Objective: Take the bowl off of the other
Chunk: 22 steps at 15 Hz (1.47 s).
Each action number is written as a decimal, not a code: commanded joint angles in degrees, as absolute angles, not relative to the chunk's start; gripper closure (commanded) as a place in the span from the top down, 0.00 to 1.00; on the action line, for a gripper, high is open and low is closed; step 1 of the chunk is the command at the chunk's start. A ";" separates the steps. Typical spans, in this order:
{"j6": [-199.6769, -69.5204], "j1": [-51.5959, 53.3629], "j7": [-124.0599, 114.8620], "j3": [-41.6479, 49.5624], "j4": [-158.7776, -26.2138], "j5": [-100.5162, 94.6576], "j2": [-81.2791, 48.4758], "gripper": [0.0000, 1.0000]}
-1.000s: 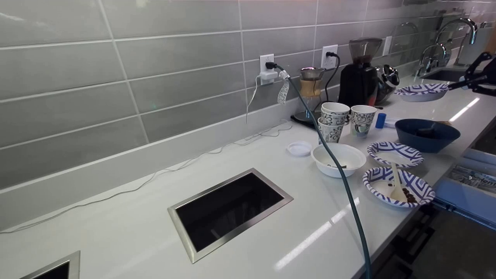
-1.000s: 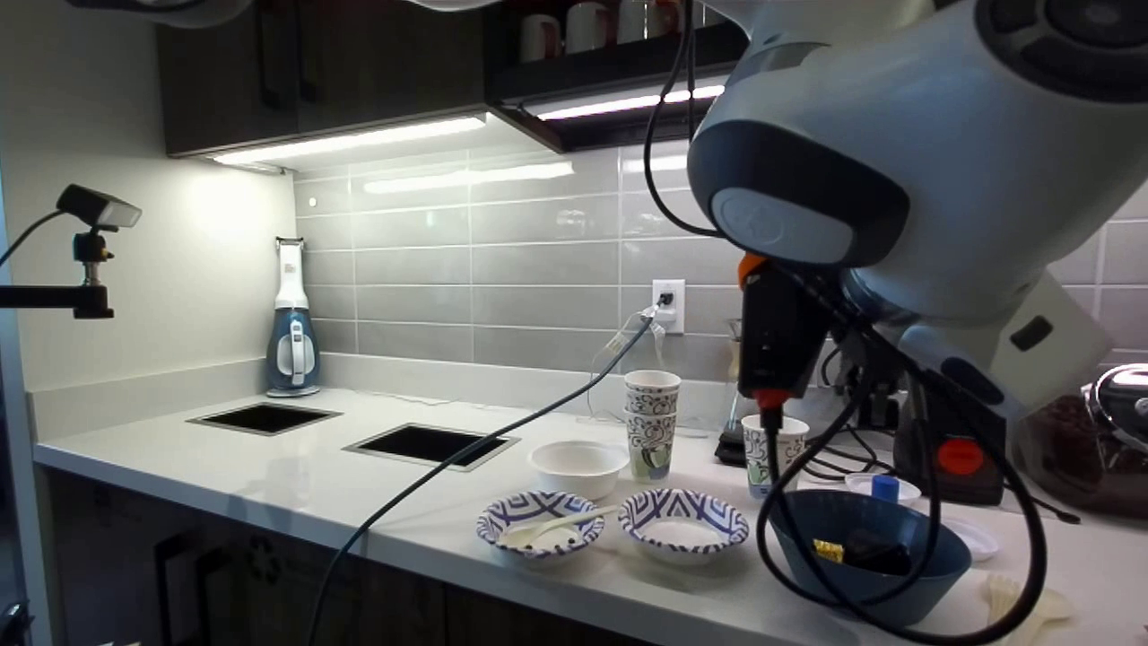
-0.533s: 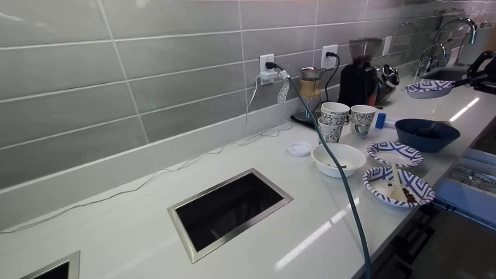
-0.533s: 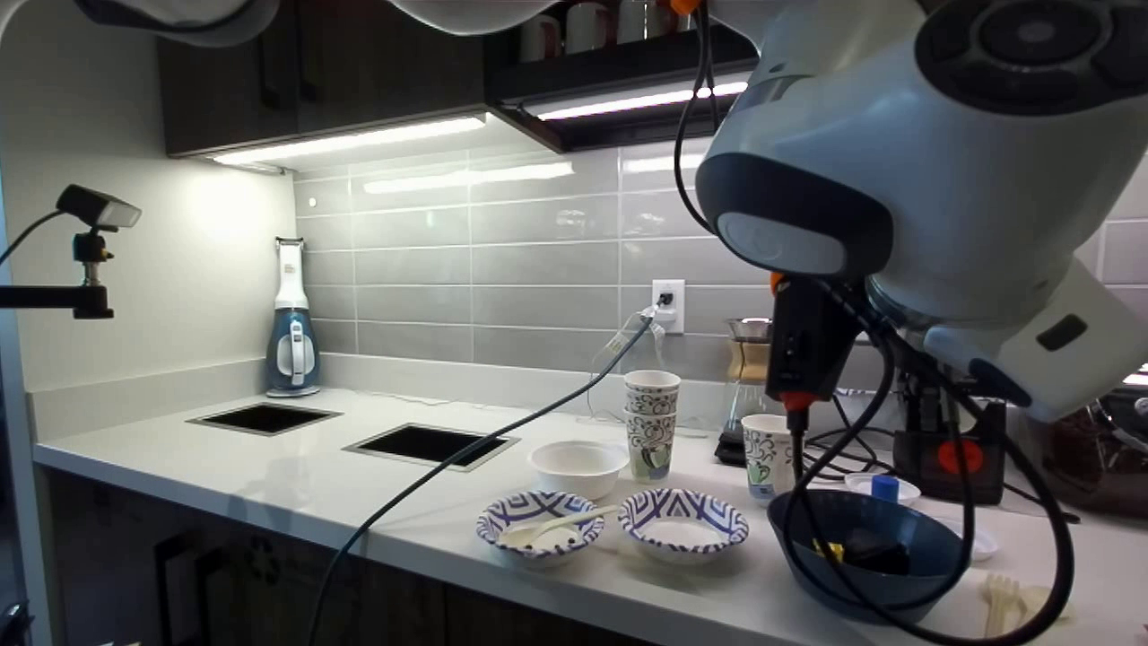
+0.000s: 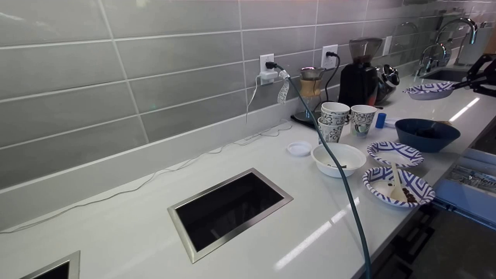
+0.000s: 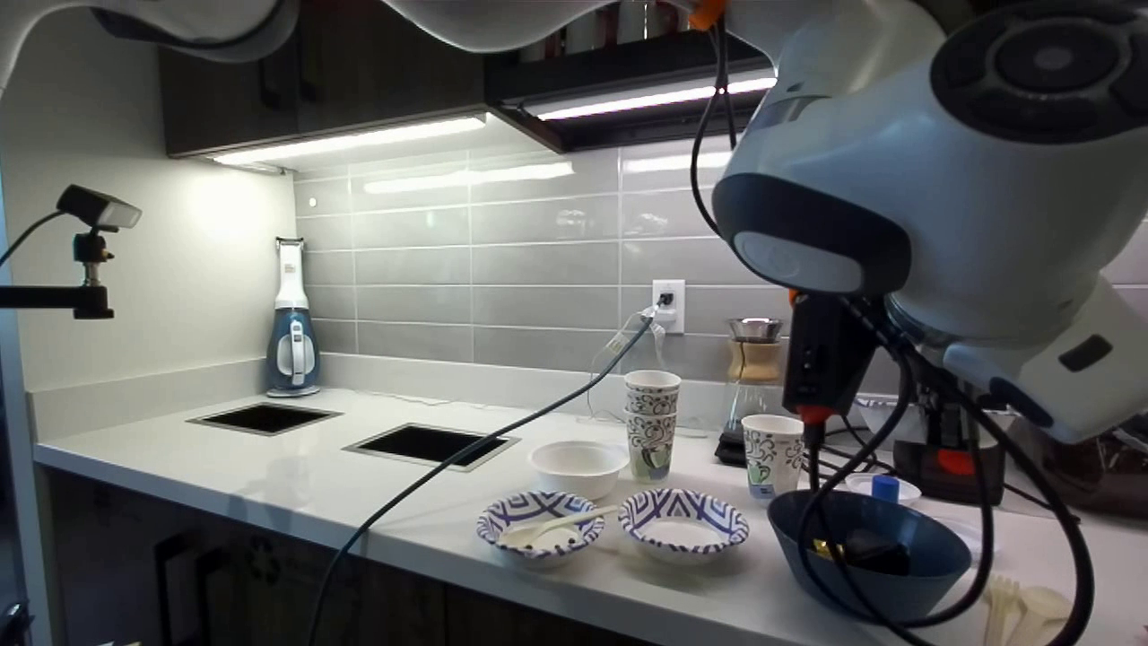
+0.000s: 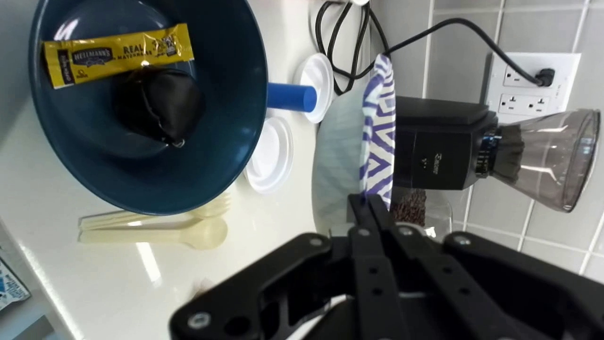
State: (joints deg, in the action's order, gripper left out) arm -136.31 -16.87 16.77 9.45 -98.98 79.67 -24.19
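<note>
My gripper (image 7: 370, 198) is shut on the rim of the blue-and-white patterned bowl (image 7: 339, 165). In an exterior view the patterned bowl (image 5: 429, 94) is held level in the air, above and behind the dark blue bowl (image 5: 416, 141), apart from it. In an exterior view the patterned bowl (image 6: 883, 414) is mostly hidden behind cables and the arm. The dark blue bowl (image 6: 933, 531) stands upright on the counter. In the wrist view the dark blue bowl (image 7: 231, 151) holds a yellow mayonnaise packet (image 7: 118, 54) and a black item (image 7: 160, 104).
Two patterned dishes (image 5: 395, 144) (image 5: 424, 180), a white bowl (image 5: 337, 170) and paper cups (image 5: 333, 116) stand near the dark blue bowl. A coffee grinder (image 7: 439, 146) stands by the wall. White lids (image 7: 269, 158), a blue cylinder (image 7: 288, 97) and plastic cutlery (image 7: 188, 236) lie close by.
The gripper and the held patterned bowl have moved slightly right and a little lower in an exterior view. The arm has shifted right and down. The dark blue bowl has stayed in place.
</note>
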 commanded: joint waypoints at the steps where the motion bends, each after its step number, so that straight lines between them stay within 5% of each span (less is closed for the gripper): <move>1: -139.29 -17.86 15.69 8.84 -88.67 85.75 -33.05 0.01; 22: -146.71 -21.01 -4.90 9.95 -49.11 77.96 -65.62 0.01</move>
State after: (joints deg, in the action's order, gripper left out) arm -148.22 -21.18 0.57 8.84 -57.14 80.36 -60.50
